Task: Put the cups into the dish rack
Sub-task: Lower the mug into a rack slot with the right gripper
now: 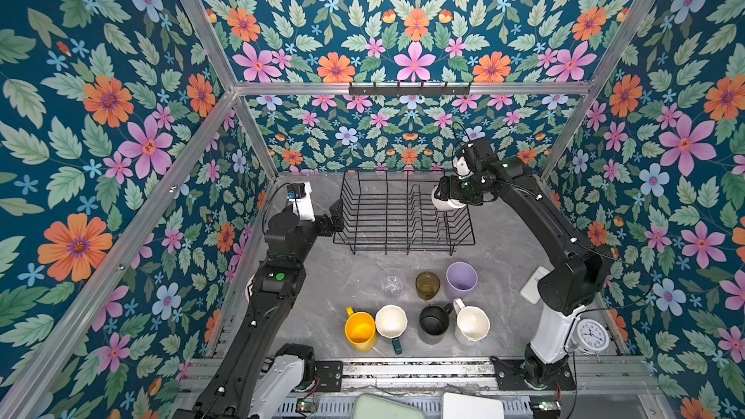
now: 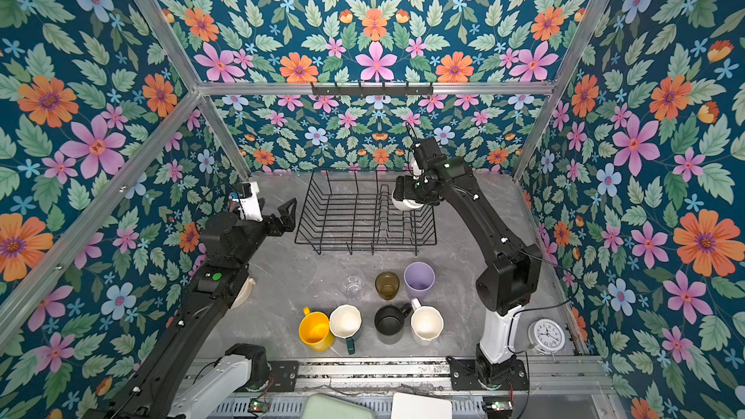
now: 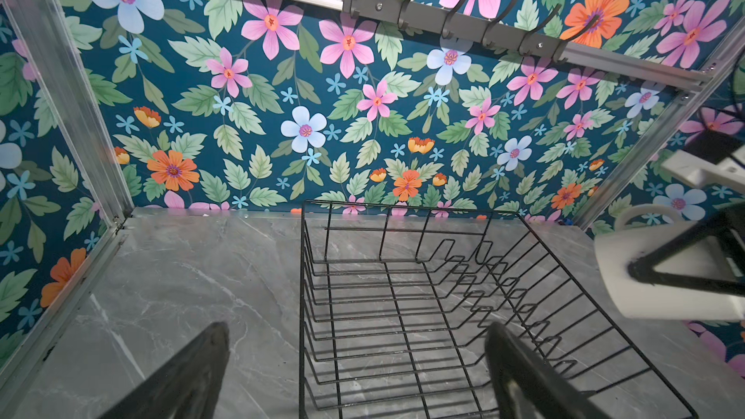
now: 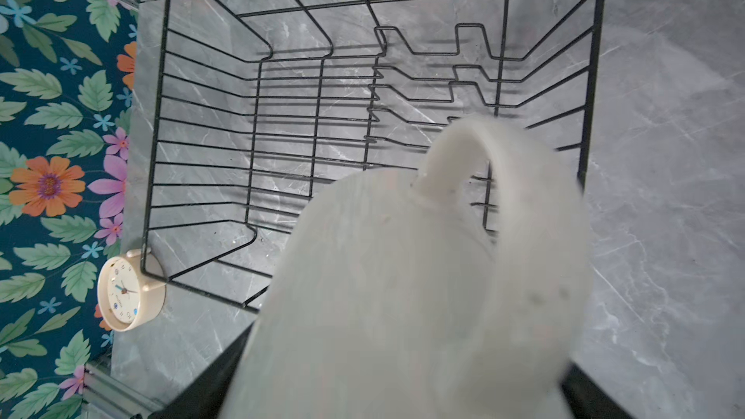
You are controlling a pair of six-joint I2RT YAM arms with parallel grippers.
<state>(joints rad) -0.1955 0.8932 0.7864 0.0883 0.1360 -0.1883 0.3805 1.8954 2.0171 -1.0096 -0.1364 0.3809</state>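
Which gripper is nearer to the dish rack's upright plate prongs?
Right. The right gripper holds a white mug over the prongs; the left gripper hangs open outside the dish rack's opposite side.

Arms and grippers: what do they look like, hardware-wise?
Black links on left arm and right arm, white base segments, green joint lights, thin black cables held by white clips. Black left gripper and right gripper, triangular open-frame fingers.

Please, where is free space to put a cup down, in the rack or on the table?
Free: the flat left half of the dish rack, beside the open left pincer; the table strip between the rack and the clear glass. Crowded: the prong side, under the white mug held by the right pincer, and the cups in two front rows.
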